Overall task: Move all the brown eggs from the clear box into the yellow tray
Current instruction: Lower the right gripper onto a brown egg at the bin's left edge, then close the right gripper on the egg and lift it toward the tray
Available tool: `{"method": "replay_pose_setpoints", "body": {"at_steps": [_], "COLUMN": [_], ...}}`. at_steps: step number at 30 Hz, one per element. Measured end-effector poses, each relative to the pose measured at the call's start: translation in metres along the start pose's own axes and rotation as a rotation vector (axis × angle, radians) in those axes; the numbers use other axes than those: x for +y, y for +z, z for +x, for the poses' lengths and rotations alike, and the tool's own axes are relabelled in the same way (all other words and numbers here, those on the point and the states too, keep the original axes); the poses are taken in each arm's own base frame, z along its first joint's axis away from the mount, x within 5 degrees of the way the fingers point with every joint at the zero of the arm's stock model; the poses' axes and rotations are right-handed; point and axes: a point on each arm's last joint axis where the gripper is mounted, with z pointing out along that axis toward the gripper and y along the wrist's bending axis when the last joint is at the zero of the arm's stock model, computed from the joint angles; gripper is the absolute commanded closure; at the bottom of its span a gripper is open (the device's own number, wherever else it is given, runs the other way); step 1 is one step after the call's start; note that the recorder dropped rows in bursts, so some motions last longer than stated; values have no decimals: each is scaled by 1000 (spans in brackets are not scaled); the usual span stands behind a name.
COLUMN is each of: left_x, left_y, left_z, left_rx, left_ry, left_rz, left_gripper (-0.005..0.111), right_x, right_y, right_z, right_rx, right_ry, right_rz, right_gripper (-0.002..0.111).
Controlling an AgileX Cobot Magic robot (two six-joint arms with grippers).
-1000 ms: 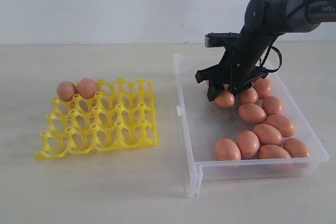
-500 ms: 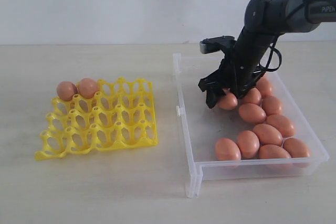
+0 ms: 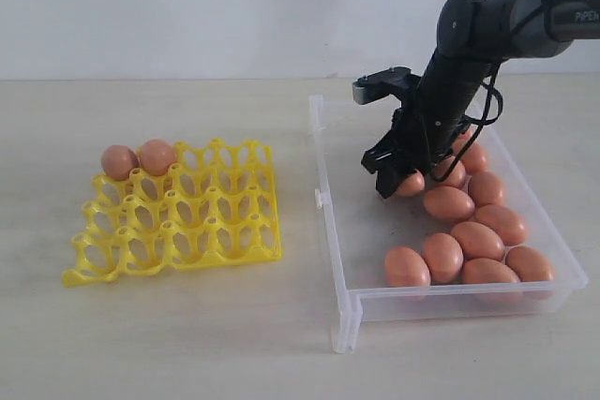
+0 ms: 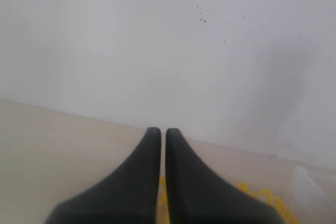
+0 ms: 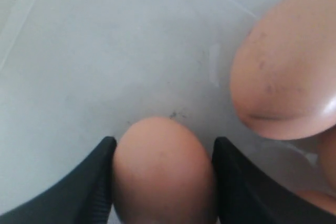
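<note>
Pick step: right end effector (image 3: pixel 395 179) down in the clear box (image 3: pixel 339 231), clamped on a brown egg (image 5: pixel 163 174) beside the pile. Yellow tray (image 3: pixel 178 227) on the counter holds two eggs (image 3: pixel 119 162). Next probably calls for a straight lift, then a carry to a free cup. Left end effector (image 4: pixel 163 174) clenched, empty.

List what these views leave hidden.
- Exterior view: the black right arm covers the far brown oval eggs in the clear shallow plastic box; no full count.
- Right wrist view: the frame edge cuts off the gripped egg and right tool; lift unclear.
- Left wrist view: the frame edge cuts off most of the yellow openwork plastic tray.
</note>
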Motion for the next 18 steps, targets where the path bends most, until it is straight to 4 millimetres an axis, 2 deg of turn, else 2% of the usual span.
{"method": "replay_pose_setpoints", "body": {"at_steps": [7, 13, 18], "left_x": [0, 0, 0], "left_y": [0, 0, 0], "left_z": [0, 0, 0], "left_rx": [0, 0, 0], "left_ry": [0, 0, 0], "left_rz": [0, 0, 0], "left_gripper": [103, 103, 103], "right_x": [5, 16, 24], "right_y": [-3, -39, -68], "right_z": [-8, -20, -15], "right_rx": [-93, -268, -441], "right_ry": [-6, 13, 33], "right_rz": [-51, -74, -35], "right_gripper": [108, 108, 108]}}
